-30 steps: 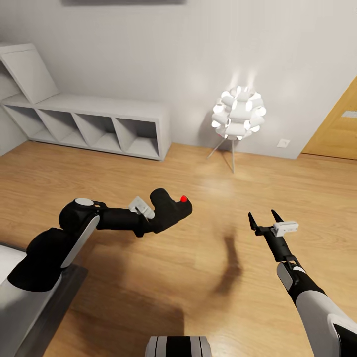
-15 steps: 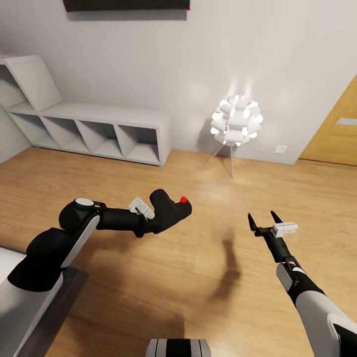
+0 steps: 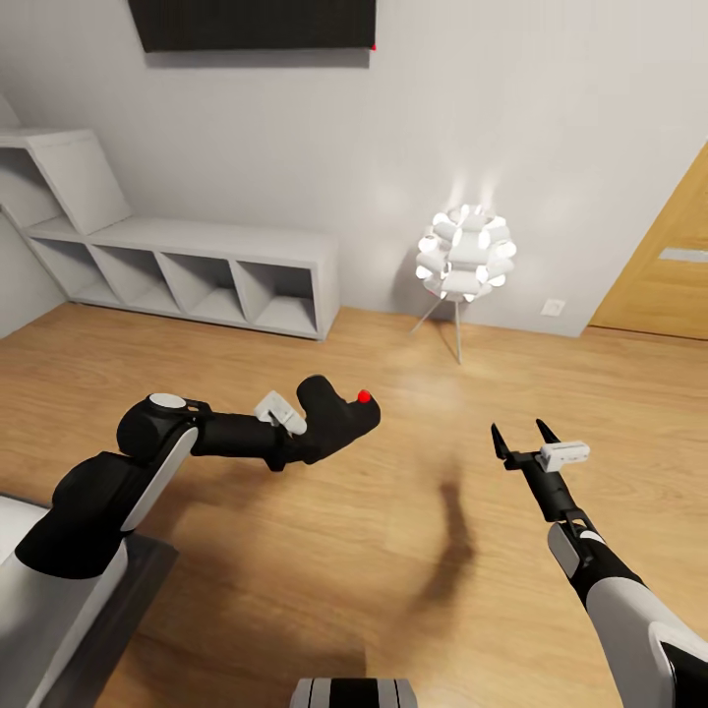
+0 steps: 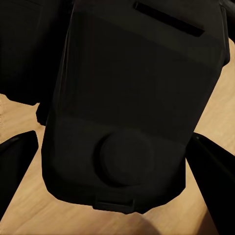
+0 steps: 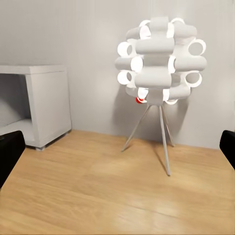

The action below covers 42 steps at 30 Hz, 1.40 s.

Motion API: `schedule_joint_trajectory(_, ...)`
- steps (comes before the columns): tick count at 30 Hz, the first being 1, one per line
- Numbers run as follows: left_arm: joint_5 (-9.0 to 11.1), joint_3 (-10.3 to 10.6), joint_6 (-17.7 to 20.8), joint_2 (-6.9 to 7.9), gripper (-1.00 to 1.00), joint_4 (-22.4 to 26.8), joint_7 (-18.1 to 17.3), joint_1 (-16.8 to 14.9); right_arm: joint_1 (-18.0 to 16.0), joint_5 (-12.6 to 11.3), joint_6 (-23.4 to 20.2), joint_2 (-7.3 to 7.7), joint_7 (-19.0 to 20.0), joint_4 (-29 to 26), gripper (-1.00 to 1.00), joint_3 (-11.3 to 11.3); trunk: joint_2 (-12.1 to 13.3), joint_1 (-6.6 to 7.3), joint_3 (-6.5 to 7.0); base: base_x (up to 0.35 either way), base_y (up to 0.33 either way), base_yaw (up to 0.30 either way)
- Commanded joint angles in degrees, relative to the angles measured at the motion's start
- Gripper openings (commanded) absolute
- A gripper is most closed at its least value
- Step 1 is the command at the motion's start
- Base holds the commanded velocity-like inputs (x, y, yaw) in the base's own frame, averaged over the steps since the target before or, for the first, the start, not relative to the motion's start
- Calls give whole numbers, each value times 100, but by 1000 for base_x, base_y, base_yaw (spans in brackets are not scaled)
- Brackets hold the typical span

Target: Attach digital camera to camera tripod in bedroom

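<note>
— Pale grey wall, light wood floor (image 3: 295, 551), a low white shelf unit (image 3: 187, 265), and a white ball lamp (image 3: 464, 251) on thin legs well ahead of both arms. What's held?

— The digital camera (image 3: 334, 421) sits between the jaws of the left gripper (image 3: 313, 435), clamped; its red button faces up. The right gripper (image 3: 521, 439) has its jaws apart, empty.

— Step?

— Carrying, I judge. No tripod here, so next calls for finding it, camera kept level.
</note>
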<state>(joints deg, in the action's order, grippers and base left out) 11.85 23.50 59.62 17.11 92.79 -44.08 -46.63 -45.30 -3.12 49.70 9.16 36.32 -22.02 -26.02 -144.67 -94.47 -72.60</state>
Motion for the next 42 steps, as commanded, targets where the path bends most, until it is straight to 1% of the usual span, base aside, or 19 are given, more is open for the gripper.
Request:
schedule_joint_trajectory(1, 28, 5, 32, 3, -100, 2, 5, -5, -5, -31, 4, -1, 59, 8, 100, -25, 0, 4, 9, 0, 0, 0)
schedule_joint_trajectory(35, 28, 5, 33, 1, -100, 2, 5, -10, -5, -31, -1, -1, 47, 17, 100, -25, 45, 91, 442, 0, 0, 0)
schedule_joint_trajectory(42, 28, 5, 32, 3, -100, 2, 5, -10, -5, -31, 3, -1, 43, 100, 100, -25, 55, 109, 531, 0, 0, 0)
